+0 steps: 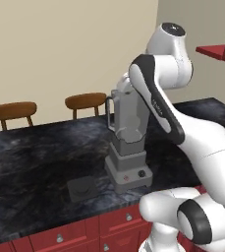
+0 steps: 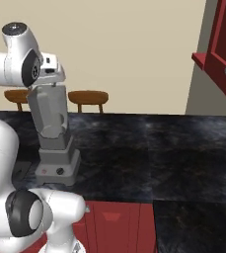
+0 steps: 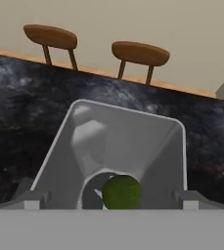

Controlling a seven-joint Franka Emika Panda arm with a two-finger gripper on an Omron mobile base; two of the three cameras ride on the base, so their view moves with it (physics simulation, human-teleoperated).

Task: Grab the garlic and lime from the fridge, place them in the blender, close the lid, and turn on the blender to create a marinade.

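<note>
The grey blender [image 1: 128, 147] stands on the dark counter, its jar uncovered. My gripper [image 3: 111, 202] hovers right over the jar mouth [image 3: 128, 114], looking down into it. The fingertips [image 3: 33, 199] are spread wide and open, with nothing between them. The lime [image 3: 121, 192], a dark green ball, lies low inside the jar near the bottom hub. The lid [image 1: 83, 188] lies flat on the counter just left of the blender base. In the right base view the hand [image 2: 49, 74] sits on top of the jar [image 2: 50, 116]. The garlic and the fridge are out of view.
Two wooden stools [image 1: 87, 101] [image 1: 12, 110] stand behind the black marble counter [image 2: 159, 153]. Red wall cabinets [image 2: 220, 54] hang at the right. Red drawers [image 1: 65, 236] run under the counter's front edge.
</note>
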